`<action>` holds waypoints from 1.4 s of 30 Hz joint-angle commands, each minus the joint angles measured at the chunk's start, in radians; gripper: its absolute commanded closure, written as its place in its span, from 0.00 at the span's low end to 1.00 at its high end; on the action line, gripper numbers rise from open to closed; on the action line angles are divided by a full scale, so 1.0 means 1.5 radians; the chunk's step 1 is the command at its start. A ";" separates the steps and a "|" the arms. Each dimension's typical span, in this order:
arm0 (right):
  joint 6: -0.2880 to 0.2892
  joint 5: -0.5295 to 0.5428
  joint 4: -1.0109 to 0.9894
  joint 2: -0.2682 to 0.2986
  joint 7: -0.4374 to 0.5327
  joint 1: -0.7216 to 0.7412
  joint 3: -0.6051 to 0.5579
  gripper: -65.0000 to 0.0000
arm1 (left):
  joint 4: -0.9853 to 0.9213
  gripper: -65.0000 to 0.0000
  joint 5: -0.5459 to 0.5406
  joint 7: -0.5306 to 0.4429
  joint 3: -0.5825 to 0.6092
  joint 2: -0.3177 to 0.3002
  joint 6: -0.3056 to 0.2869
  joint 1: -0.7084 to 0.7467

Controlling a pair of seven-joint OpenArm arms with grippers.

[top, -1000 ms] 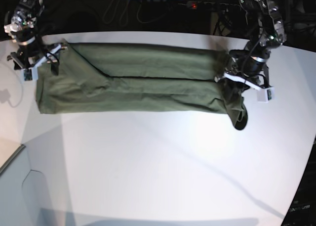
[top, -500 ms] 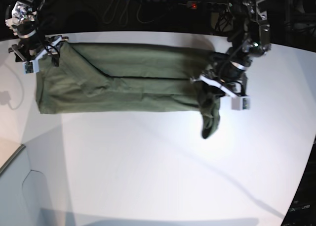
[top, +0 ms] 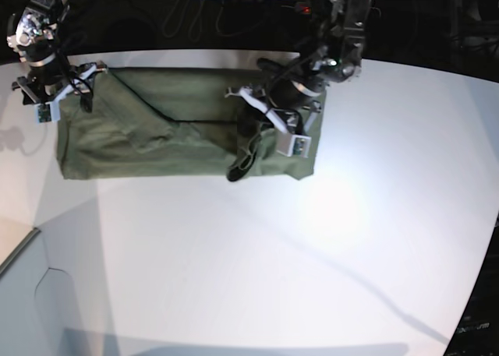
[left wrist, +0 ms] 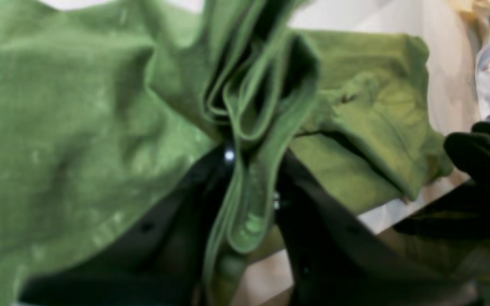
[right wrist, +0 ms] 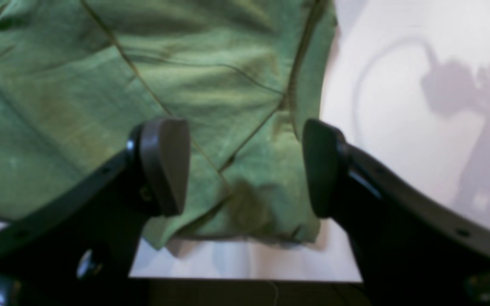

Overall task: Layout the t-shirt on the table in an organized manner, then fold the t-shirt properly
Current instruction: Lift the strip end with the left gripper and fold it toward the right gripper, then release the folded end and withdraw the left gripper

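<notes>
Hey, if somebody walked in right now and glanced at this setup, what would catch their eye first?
The olive-green cotton t-shirt, lying as a long band across the far side of the glossy white table. Next, the left gripper, shut on a bunched fold of the shirt's end and holding it above the middle of the band. At the opposite end, the right gripper hangs open over the shirt's corner.

No text, label, brand, number or sign can be read in any view. The t-shirt (top: 156,126) shows only plain olive-green cloth, with no print visible on the folds that face the cameras, and the white bench (top: 312,255) carries no markings that can be made out.
</notes>
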 commanded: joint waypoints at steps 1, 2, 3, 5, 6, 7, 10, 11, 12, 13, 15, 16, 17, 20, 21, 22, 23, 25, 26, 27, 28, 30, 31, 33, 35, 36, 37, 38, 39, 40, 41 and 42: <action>0.009 0.010 0.013 0.007 0.016 0.003 0.003 0.36 | 0.003 1.00 0.001 -0.014 0.002 0.013 -0.007 -0.009; 0.009 0.010 0.013 0.007 0.016 0.003 0.003 0.36 | -0.004 1.00 0.006 -0.015 0.002 0.020 -0.007 -0.010; 0.009 0.010 0.013 0.007 0.016 0.003 0.003 0.36 | -0.009 1.00 0.011 -0.015 0.002 0.028 -0.007 -0.010; 0.009 0.010 0.013 0.007 0.016 0.003 0.003 0.36 | -0.010 1.00 0.011 -0.015 0.002 0.035 -0.007 -0.023; 0.009 0.010 0.013 0.007 0.016 0.003 0.003 0.36 | -0.010 1.00 0.010 -0.015 0.003 0.035 -0.007 -0.029; 0.009 0.010 0.013 0.007 0.016 0.003 0.003 0.36 | -0.010 1.00 0.008 -0.015 0.009 0.035 -0.007 -0.033; 0.009 0.010 0.013 0.007 0.016 0.003 0.003 0.36 | -0.018 1.00 0.010 -0.015 0.039 0.035 -0.007 -0.042; 0.009 0.010 0.013 0.007 0.016 0.003 0.002 0.36 | -0.018 1.00 0.010 -0.015 0.048 0.035 -0.007 -0.047; 0.009 0.010 0.013 0.007 0.016 0.003 0.002 0.36 | -0.018 1.00 0.010 -0.015 0.051 0.035 -0.007 -0.050; 0.009 0.010 0.013 0.007 0.016 0.003 0.002 0.36 | -0.019 1.00 0.010 -0.015 0.052 0.035 -0.007 -0.051; 0.009 0.010 0.013 0.007 0.016 0.003 0.002 0.36 | -0.021 1.00 0.010 -0.015 0.052 0.035 -0.007 -0.052; 0.009 0.010 0.013 0.007 0.016 0.003 0.001 0.36 | -0.031 1.00 0.010 -0.015 0.052 0.035 -0.007 -0.052; 0.009 0.010 0.013 0.007 0.016 0.003 0.000 0.36 | -0.038 1.00 0.010 -0.015 0.052 0.035 -0.007 -0.052; 0.009 0.010 0.013 0.007 0.016 0.003 0.000 0.36 | -0.060 1.00 0.008 -0.010 0.052 0.035 -0.007 -0.066; 0.009 0.010 0.013 0.007 0.016 0.003 0.000 0.36 | -0.069 1.00 0.009 -0.008 0.052 0.035 -0.007 -0.072; 0.009 0.010 0.013 0.007 0.016 0.003 -0.001 0.36 | -0.080 1.00 0.007 -0.008 0.052 0.035 -0.007 -0.077; 0.009 0.010 0.013 0.007 0.016 0.003 -0.001 0.36 | -0.088 0.97 0.006 -0.008 0.052 0.035 -0.007 -0.079; 0.009 0.010 0.013 0.007 0.016 0.003 -0.001 0.36 | -0.092 0.87 0.004 -0.008 0.052 0.035 -0.007 -0.079; 0.009 0.010 0.013 0.007 0.016 0.003 -0.001 0.36 | -0.091 0.78 0.004 -0.008 0.052 0.035 -0.007 -0.079; 0.009 0.010 0.013 0.007 0.016 0.003 -0.001 0.36 | -0.088 0.70 0.004 -0.008 0.052 0.035 -0.008 -0.078; 0.009 0.010 0.013 0.007 0.016 0.003 -0.001 0.36 | -0.087 0.60 0.003 -0.008 0.054 0.035 -0.012 -0.076; 0.009 0.010 0.013 0.007 0.016 0.003 -0.001 0.36 | -0.075 0.44 -0.011 -0.008 0.074 0.035 -0.014 -0.074; 0.009 0.010 0.013 0.007 0.016 0.004 -0.001 0.36 | -0.064 0.38 -0.022 -0.008 0.092 0.034 -0.015 -0.073; 0.009 0.010 0.013 0.007 0.016 0.008 0.000 0.36 | -0.044 0.31 -0.050 -0.013 0.134 0.011 -0.015 -0.074; 0.009 0.009 0.011 0.007 0.013 0.018 0.003 0.36 | -0.016 0.30 -0.084 -0.014 0.165 -0.017 -0.014 -0.079; 0.009 0.009 0.011 0.008 0.013 0.019 0.003 0.36 | -0.005 0.30 -0.103 -0.014 0.170 -0.027 -0.012 -0.080; 0.009 0.009 0.011 0.009 0.013 0.020 0.003 0.36 | 0.005 0.31 -0.117 -0.014 0.168 -0.035 -0.011 -0.080; 0.009 0.009 0.013 0.012 0.013 0.021 0.003 0.36 | 0.015 0.32 -0.128 -0.014 0.167 -0.044 -0.010 -0.080; 0.009 0.009 0.013 0.012 0.013 0.022 0.003 0.36 | 0.025 0.33 -0.137 -0.014 0.163 -0.058 -0.009 -0.080; 0.009 0.009 0.014 0.012 0.013 0.022 0.005 0.36 | 0.034 0.33 -0.148 -0.014 0.152 -0.074 -0.009 -0.080; 0.009 0.009 0.015 0.012 0.014 0.022 0.011 0.36 | 0.041 0.33 -0.154 -0.014 0.140 -0.085 -0.009 -0.080; 0.009 0.009 0.015 0.012 0.015 0.028 0.021 0.35 | 0.043 0.33 -0.162 -0.014 0.120 -0.097 -0.009 -0.077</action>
